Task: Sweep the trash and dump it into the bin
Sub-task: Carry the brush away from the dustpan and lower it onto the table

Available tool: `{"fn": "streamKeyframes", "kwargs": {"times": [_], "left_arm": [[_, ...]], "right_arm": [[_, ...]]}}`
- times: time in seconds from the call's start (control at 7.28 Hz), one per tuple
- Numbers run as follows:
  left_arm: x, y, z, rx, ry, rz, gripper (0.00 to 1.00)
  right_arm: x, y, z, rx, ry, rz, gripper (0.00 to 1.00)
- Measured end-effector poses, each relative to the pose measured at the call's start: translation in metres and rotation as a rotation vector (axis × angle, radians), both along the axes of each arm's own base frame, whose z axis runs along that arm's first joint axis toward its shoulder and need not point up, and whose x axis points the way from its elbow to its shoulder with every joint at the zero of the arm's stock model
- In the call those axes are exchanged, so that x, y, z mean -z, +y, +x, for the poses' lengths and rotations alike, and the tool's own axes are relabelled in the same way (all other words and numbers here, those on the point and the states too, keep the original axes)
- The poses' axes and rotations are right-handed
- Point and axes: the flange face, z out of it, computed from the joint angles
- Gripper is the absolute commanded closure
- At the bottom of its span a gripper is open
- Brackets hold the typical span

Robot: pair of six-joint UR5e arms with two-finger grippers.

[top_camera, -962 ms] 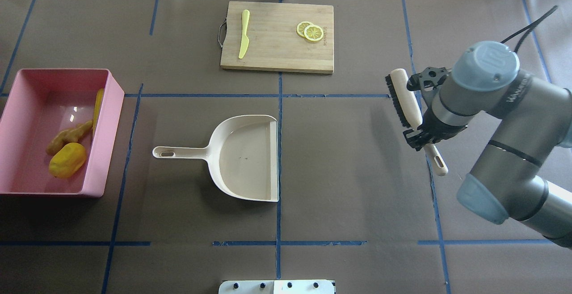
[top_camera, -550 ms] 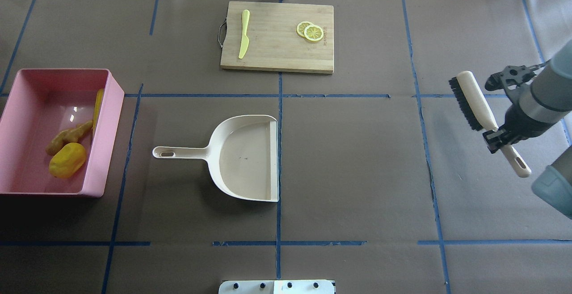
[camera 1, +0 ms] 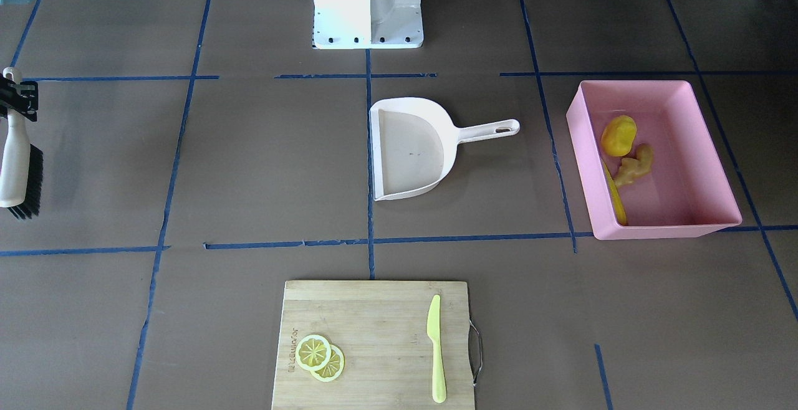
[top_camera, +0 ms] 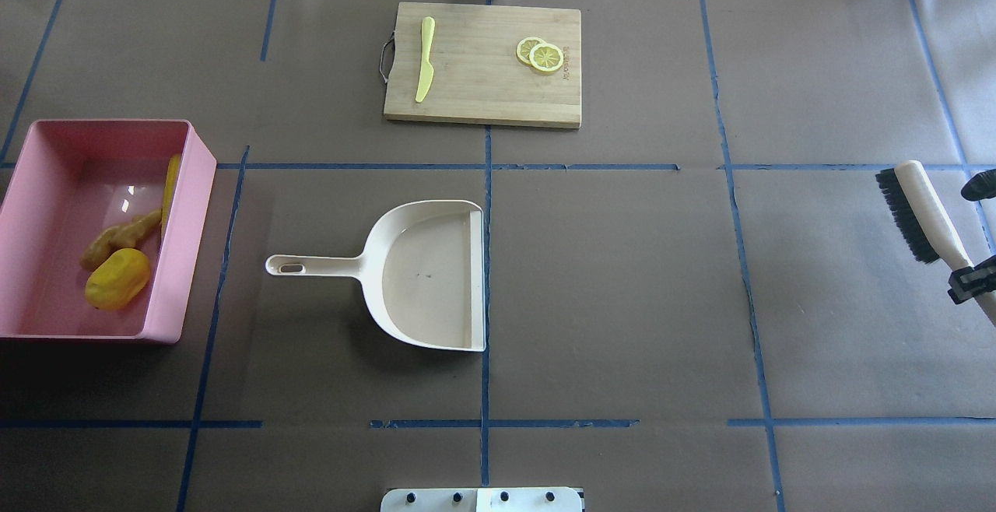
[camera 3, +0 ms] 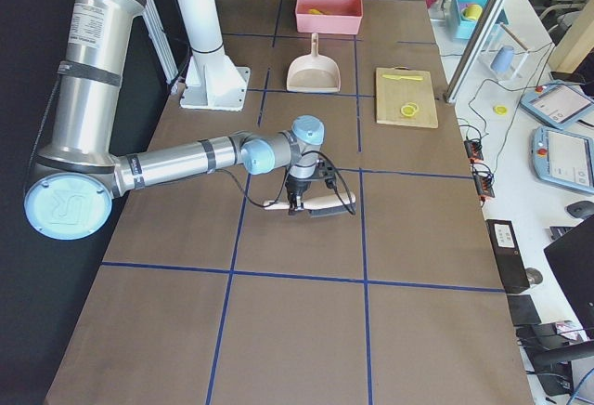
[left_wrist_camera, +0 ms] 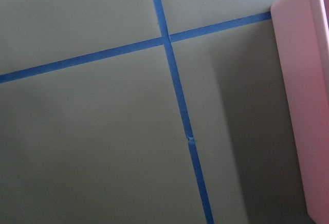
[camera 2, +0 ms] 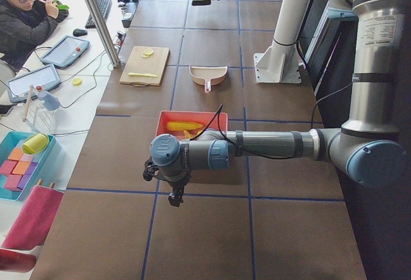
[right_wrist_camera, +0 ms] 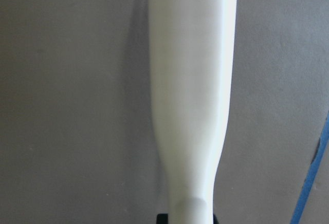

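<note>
The pink bin [top_camera: 47, 135] stands at the table's left end. In it lie the corn cob [top_camera: 170, 185], the ginger root [top_camera: 120, 238] and the potato-like lump [top_camera: 117, 278]. The cream dustpan [top_camera: 424, 275] lies empty mid-table, handle toward the bin. My right gripper [top_camera: 973, 278] is shut on the handle of a white brush [top_camera: 922, 212] with black bristles, at the far right edge. The brush handle [right_wrist_camera: 193, 90] fills the right wrist view. My left gripper [camera 2: 174, 196] shows only in the exterior left view, beyond the bin's end; I cannot tell if it is open. The bin's wall [left_wrist_camera: 308, 106] shows in the left wrist view.
A wooden cutting board [top_camera: 482, 64] at the far middle holds a yellow-green knife [top_camera: 425, 57] and lemon slices [top_camera: 540, 54]. The robot's white base [camera 1: 368, 5] stands at the near edge. Blue tape lines cross the brown table cover.
My right arm has carried the brush steadily to the right, from near the table's right-centre to the view's right edge. The dustpan, bin and trash have not moved.
</note>
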Motion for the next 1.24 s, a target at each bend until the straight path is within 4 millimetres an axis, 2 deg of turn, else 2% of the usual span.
{"fn": "streamKeyframes", "kwargs": {"times": [0.27,0.69,0.82,0.96,1.1,1.24], "left_arm": [[0.019,0.000,-0.010,0.005,-0.056,0.026,0.00],[0.022,0.005,-0.013,0.008,-0.076,0.013,0.00],[0.023,0.005,-0.013,0.009,-0.076,0.013,0.00],[0.023,0.005,-0.013,0.009,-0.076,0.013,0.00],[0.023,0.005,-0.013,0.009,-0.075,0.014,0.00],[0.023,0.005,-0.013,0.009,-0.074,0.013,0.00]], "right_arm": [[-0.042,0.007,0.005,-0.004,0.002,-0.007,0.97],[-0.078,0.007,0.004,-0.019,0.005,-0.022,0.92],[-0.083,0.005,0.003,-0.057,-0.006,-0.028,0.82],[-0.077,0.001,0.000,-0.106,-0.025,-0.040,0.35],[-0.067,-0.002,-0.004,-0.131,-0.060,-0.059,0.00],[-0.056,-0.002,-0.007,-0.132,-0.097,-0.073,0.00]]}}
